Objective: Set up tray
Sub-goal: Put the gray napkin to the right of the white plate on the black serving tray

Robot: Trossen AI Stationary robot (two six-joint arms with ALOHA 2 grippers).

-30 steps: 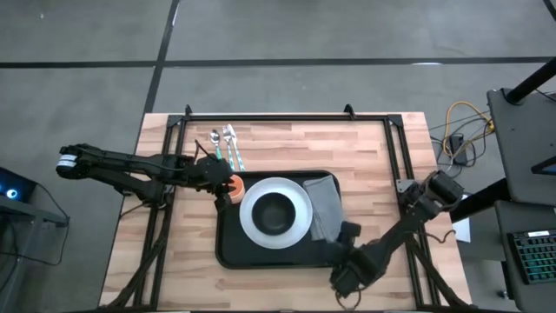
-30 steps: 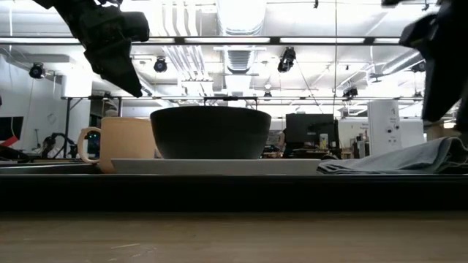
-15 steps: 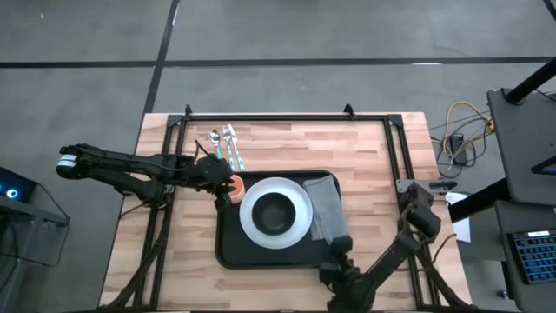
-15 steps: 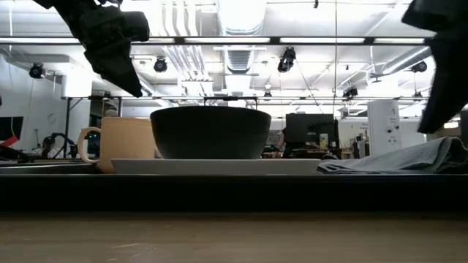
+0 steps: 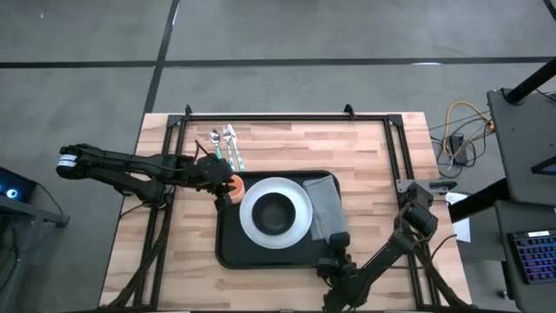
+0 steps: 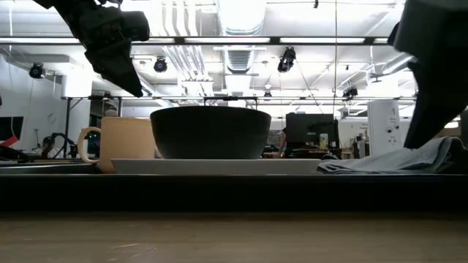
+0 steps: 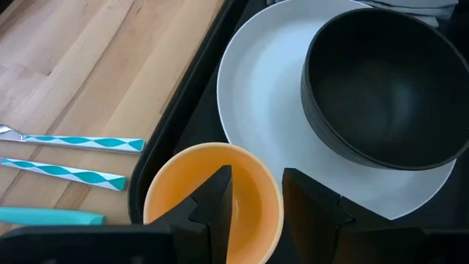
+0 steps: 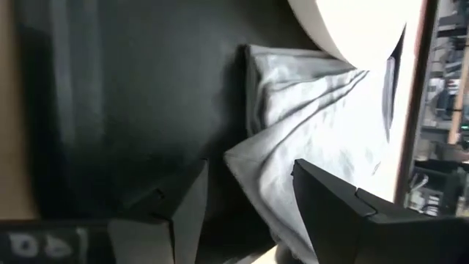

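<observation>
The black tray [image 5: 233,249] holds a white plate [image 5: 298,193] with a black bowl [image 5: 274,212], an orange mug [image 5: 234,183] at its far left and a grey napkin [image 5: 323,202] lying folded along its right side. My left gripper [image 7: 256,176] hangs open above the mug [image 7: 172,202], clear of its rim in the low view [image 6: 131,86]. My right gripper [image 8: 249,170] is open, slanting down at the tray's near right corner [image 5: 334,254], its fingers on either side of the napkin's near corner [image 8: 245,158]. My right gripper's open fingers [image 8: 187,202] come slanting down from the table's near right, one on each side of the napkin's near end [image 8: 256,183]. Whether they touch the cloth, I cannot tell. The napkin lies slack on the tray.
Cutlery with turquoise handles [image 5: 224,146] lies on the wooden table beyond the tray's far left corner. A black frame [image 5: 287,116] runs along the table's far edge and down both sides. Bare wood shows left and right of the tray.
My right gripper has sunk toward the napkin's near end and has rolled about its own axis. The napkin, mug, plate and bowl lie as before.
</observation>
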